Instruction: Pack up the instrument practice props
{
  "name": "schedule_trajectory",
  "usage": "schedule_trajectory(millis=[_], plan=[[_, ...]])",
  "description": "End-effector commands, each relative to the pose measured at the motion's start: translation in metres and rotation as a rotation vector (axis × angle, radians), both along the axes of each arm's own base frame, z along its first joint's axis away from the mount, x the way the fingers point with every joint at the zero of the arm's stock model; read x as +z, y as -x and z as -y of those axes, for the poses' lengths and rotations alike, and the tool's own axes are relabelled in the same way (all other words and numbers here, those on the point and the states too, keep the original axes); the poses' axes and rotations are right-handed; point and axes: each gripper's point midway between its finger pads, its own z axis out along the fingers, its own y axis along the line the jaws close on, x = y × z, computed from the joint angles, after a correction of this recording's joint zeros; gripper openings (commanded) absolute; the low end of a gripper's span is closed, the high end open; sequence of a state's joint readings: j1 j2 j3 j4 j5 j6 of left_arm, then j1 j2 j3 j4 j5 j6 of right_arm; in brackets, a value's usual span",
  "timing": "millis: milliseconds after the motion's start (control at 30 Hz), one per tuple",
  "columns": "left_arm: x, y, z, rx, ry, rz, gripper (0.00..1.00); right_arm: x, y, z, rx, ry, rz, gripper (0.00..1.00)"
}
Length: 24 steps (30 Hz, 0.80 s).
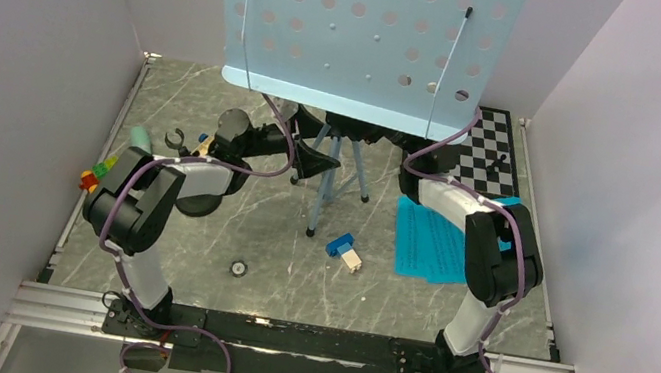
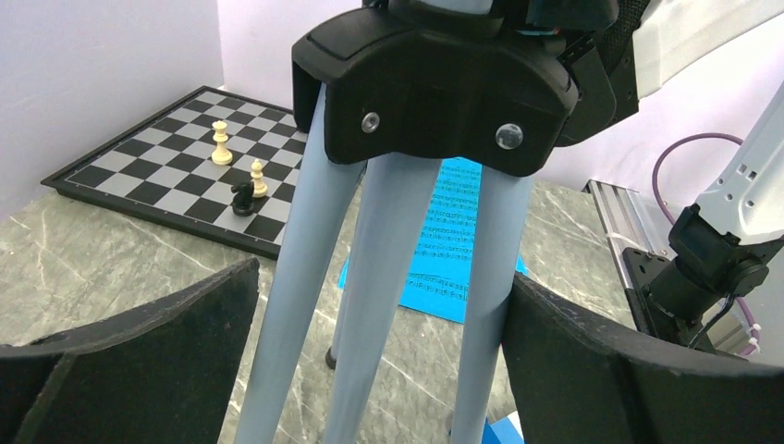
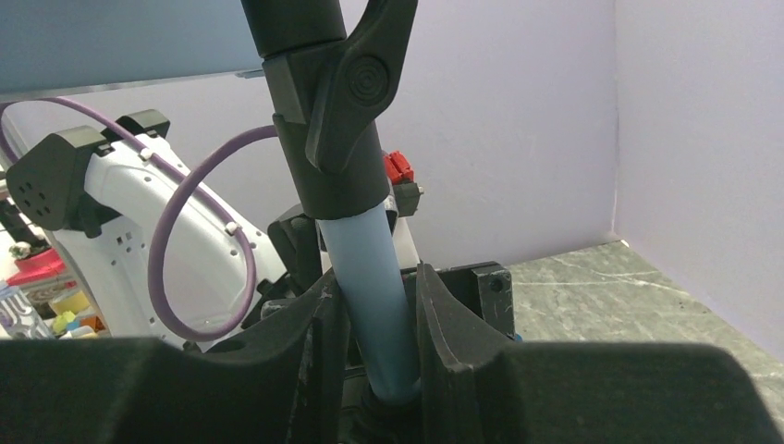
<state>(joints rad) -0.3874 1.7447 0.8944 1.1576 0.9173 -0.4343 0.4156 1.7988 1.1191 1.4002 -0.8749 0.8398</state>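
Looks like the stand-handling step, with none of the props packed away yet. Stands upright at the upper middle of the top view, this pale-blue music stand (image 1: 364,20), perforated desk filling the top of the frame and facing the near side, feet on the grey surface (image 1: 228,230) around mid-frame. Runs vertical along its pole, desk end up, tripod legs (image 2: 370,305) splayed down and outward from a black hub (image 2: 434,83). Clenched on the pole (image 3: 370,277) just beneath a black clamp collar (image 3: 324,120), the right fingers (image 3: 453,324), one on each side and touching the tube. Spread wide in the left wrist view, the left fingers (image 2: 185,324), flanking the legs below the hub with no contact visible. Probably calls next for closing the left fingers on a leg, or drawing the legs in toward the pole, while the right side steadies the tube. Needs a slow, straight pull, since so tall and top-heavy a stand may tip. Lying flat at the right of the top view beside the right arm, the cyan sheet-music pages (image 1: 428,244), close to the chessboard (image 1: 497,154). Visible only as a small mint shape at the left of that view, the toy microphone (image 1: 140,135); cannot tell which way it points.
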Motion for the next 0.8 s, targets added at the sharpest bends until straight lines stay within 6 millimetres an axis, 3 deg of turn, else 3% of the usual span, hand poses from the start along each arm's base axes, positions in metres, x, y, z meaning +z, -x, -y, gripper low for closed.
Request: schedule_trajectory(millis=[0,100,300,400,700,767], plan=[[-0.006,-0.017,-0.001,0.060,-0.012,0.008,0.99,-0.091,0.014,-0.020,0.166,0.214,-0.351,0.00],[-0.011,-0.020,0.011,0.040,-0.037,0.003,0.93,-0.091,0.016,-0.022,0.179,0.212,-0.357,0.00],[-0.027,-0.020,0.020,0.036,-0.058,-0.024,0.56,-0.087,0.021,-0.025,0.192,0.209,-0.346,0.00],[-0.023,-0.019,0.017,0.055,-0.047,-0.012,0.38,-0.083,0.019,-0.026,0.191,0.201,-0.337,0.00],[0.002,-0.021,0.005,0.154,-0.038,0.068,0.01,-0.059,0.007,-0.032,0.196,0.151,-0.293,0.00],[0.009,-0.020,0.002,0.165,-0.036,0.083,0.00,-0.055,0.007,-0.031,0.198,0.138,-0.292,0.00]])
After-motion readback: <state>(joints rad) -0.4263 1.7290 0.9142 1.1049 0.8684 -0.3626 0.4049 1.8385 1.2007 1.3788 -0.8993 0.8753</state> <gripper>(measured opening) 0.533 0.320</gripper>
